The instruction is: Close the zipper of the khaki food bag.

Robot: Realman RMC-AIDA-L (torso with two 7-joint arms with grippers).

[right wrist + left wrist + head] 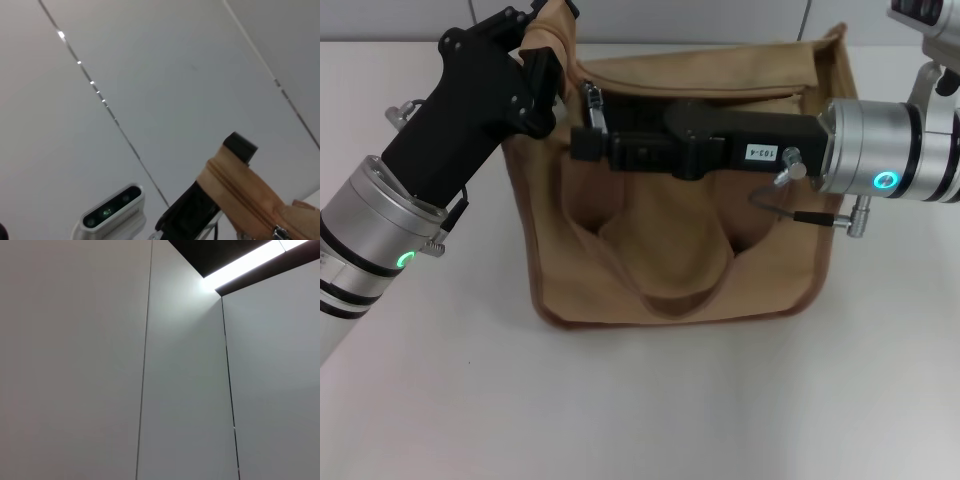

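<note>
Head view: khaki food bag (680,280) mid-worktop (640,410), toward far edge. Left pincer (548,45) clamped on bag's far-left top corner, lifting fabric. Right pincer (588,140) reaching across top panel from right side; open or closed, cannot tell. Slider (591,98) just beside right tip; right arm nearer.

Left wrist view: wall panels and a ceiling light.

Right wrist view: zipper (240,187) track taut, long axis running left-right across bag, toward left pincer.

1. White table (650,400), matte surface, spans the head view.
2. Grey wall panels (75,365) with thin vertical seams fill the left wrist view.
3. Bright strip (245,262) in a dark band, possibly a ceiling light.
</note>
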